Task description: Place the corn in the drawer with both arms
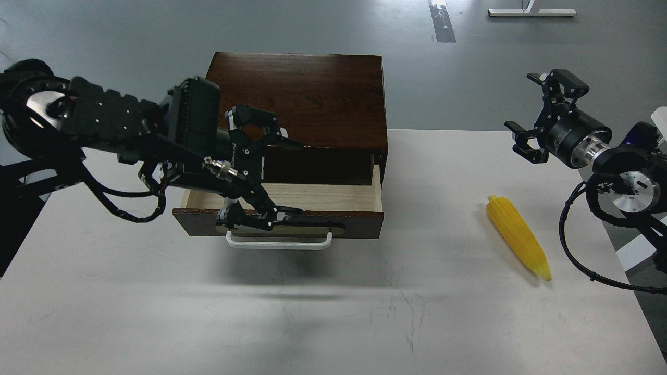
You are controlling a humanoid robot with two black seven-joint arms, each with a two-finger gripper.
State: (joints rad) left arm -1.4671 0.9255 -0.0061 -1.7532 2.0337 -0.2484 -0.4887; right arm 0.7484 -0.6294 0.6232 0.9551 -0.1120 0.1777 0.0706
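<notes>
The yellow corn lies on the white table, right of the dark brown box. The drawer is pulled out, showing its empty pale wood interior, with the white bar handle on its dark front. My left gripper is open and empty, fingers spread wide, raised above the drawer's left half. My right gripper is open and empty, held in the air up and to the right of the corn, well apart from it.
The table's right edge runs close behind the corn's tip. The left arm's thick body covers the box's left front corner. Grey floor lies beyond the table, with a white stand base far back.
</notes>
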